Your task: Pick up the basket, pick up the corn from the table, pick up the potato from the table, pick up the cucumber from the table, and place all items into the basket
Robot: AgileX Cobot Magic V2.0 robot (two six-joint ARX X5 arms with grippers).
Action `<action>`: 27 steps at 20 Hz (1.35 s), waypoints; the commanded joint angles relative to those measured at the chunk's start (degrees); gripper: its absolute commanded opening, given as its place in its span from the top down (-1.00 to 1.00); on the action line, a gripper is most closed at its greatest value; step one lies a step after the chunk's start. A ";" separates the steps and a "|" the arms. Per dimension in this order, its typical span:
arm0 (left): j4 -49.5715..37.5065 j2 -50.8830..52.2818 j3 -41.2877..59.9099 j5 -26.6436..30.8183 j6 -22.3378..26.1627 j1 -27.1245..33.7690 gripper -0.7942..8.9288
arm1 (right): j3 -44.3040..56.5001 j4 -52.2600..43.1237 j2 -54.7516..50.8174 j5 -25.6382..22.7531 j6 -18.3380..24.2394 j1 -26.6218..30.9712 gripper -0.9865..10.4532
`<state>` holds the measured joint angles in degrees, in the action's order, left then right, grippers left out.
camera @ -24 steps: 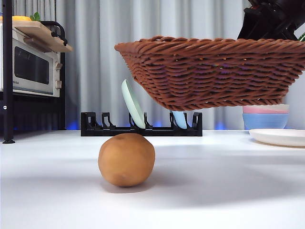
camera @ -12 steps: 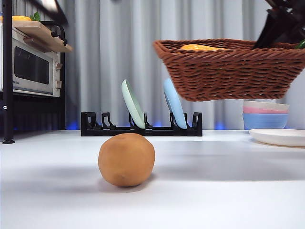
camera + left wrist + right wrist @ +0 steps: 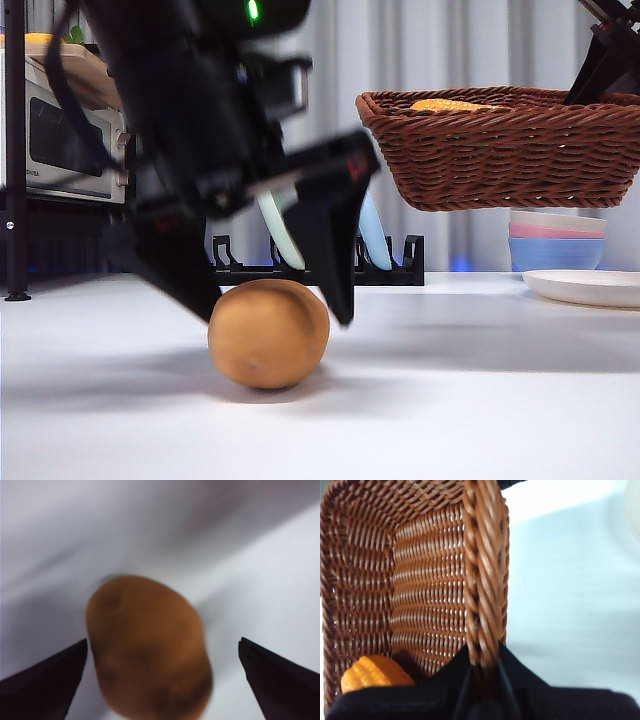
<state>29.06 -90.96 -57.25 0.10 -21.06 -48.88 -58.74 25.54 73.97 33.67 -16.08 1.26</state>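
On my feed the white desk [image 3: 480,400] fills the lower half of the front view. The basket [image 3: 500,150] hangs clear above it, held level in the air. My right gripper [image 3: 482,662] has its jaws pinched on the braided rim, one jaw inside the wall and one outside. The left gripper [image 3: 270,300] is down low over the desk, big and dark in the front view, with its jaws spread wide. The potato [image 3: 268,333] sits on the desk between those jaws; in the left wrist view [image 3: 150,650] I see a clear gap only on the right side, and the left jaw is right up against the potato. The corn [image 3: 372,672] lies inside the basket, on the floor of it, just to the inner side of my right jaws; its orange top peeks over the rim in the front view [image 3: 445,104]. I cannot see the cucumber in any view.
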 commanded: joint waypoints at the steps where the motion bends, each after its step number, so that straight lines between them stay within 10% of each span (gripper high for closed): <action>1: -1.11 -2.25 0.44 -0.11 0.39 0.52 -0.20 | -0.33 -0.72 -0.22 0.85 -0.96 0.20 0.86; 3: -2.23 -2.47 0.44 0.07 1.03 0.61 -0.02 | -0.33 -0.59 -0.22 0.85 -0.90 0.20 0.86; 5: -2.64 -2.45 0.44 -0.13 3.28 0.61 0.75 | -0.33 -0.59 -0.22 0.85 -0.77 0.17 0.86; 6: -2.19 -2.45 0.44 -0.39 4.83 0.61 0.84 | -0.33 -0.55 -0.22 0.85 -0.77 0.17 0.86; 14: 12.79 14.40 -6.71 -36.50 21.29 0.46 0.85 | -0.33 0.63 -0.22 0.70 -0.33 -0.61 0.86; 21: -13.90 19.15 -13.66 -12.76 16.33 0.68 0.85 | -0.33 2.69 -0.22 0.42 -0.35 -9.92 0.86; 27: -12.15 10.03 -13.66 -2.86 16.68 2.82 0.85 | -0.33 4.17 -0.22 0.24 -0.42 -16.87 0.86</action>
<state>17.02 -80.64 -71.57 -3.07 -4.12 -46.13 -58.74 30.41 73.97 33.39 -16.03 -15.59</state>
